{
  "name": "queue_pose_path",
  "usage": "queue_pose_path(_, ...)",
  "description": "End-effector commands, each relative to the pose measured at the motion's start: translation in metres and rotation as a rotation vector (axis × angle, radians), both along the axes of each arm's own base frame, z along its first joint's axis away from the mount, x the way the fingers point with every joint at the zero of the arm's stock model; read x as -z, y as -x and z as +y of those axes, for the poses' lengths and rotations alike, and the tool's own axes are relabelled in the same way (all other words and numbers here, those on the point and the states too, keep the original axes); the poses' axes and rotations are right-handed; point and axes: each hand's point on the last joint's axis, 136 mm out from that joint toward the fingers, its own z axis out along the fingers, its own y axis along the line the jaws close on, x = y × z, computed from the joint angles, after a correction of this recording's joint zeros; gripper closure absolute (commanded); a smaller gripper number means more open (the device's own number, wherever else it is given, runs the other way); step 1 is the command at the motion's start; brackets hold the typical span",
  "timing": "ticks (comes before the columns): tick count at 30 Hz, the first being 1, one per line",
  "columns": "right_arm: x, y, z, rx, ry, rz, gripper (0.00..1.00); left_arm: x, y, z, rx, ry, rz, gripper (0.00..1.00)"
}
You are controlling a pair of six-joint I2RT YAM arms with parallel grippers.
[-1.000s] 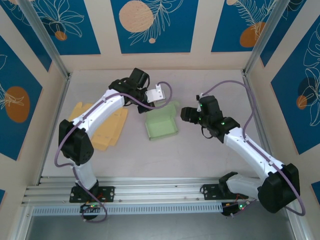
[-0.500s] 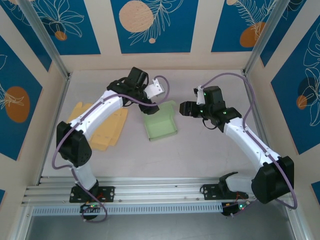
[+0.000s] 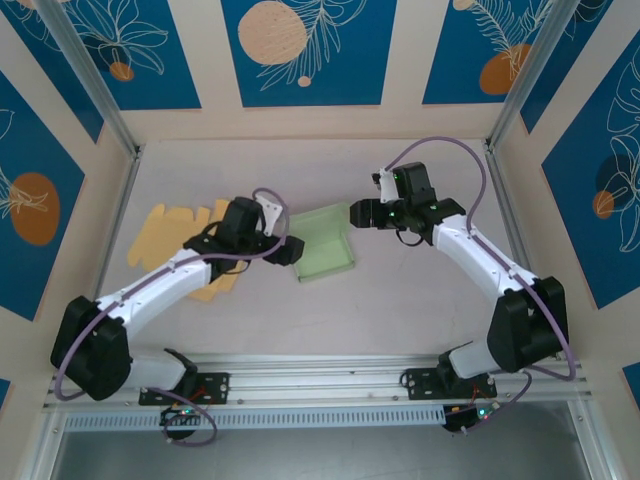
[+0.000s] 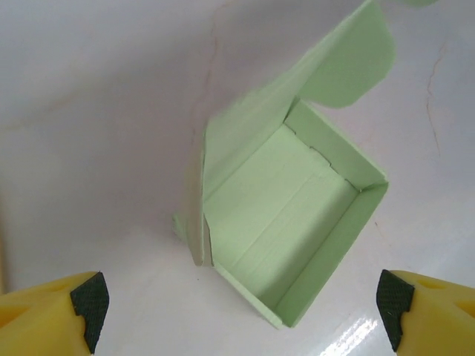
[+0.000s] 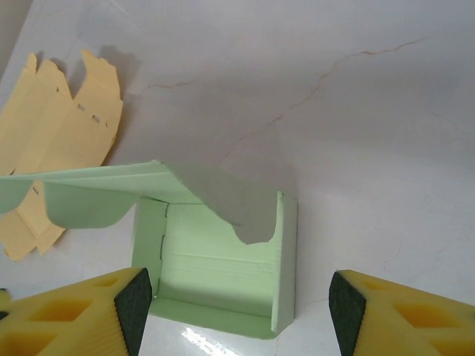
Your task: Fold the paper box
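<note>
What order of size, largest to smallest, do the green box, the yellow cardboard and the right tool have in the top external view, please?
1. yellow cardboard, though the left arm covers part of it
2. green box
3. right tool

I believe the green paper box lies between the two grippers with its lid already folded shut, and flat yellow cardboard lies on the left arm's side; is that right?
Not quite: the lid is not folded shut. The left wrist view shows it standing open, with the inside of the green paper box exposed. The rest holds.
</note>
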Motion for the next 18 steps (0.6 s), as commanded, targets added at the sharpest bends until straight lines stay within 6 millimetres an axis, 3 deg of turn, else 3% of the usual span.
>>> queue_pose_path(1, -0.018, -0.016, 0.016, -0.068, -0.023, -0.067, 0.31, -0.035, -0.019, -0.031, 0.006, 0.214, -0.097, 0.07)
queue_pose_path(8, -0.017, -0.039, 0.031, -0.098, -0.042, -0.045, 0.29, -0.013, -0.027, -0.031, -0.055, 0.227, -0.052, 0.15)
queue_pose_path(13, -0.015, -0.042, 0.045, -0.117, -0.094, -0.019, 0.29, -0.002, -0.028, -0.036, -0.085, 0.257, 0.022, 0.31)
queue_pose_path(18, -0.01, -0.045, 0.053, -0.122, -0.113, 0.014, 0.3, 0.016, -0.023, -0.022, -0.175, 0.23, 0.095, 0.32)
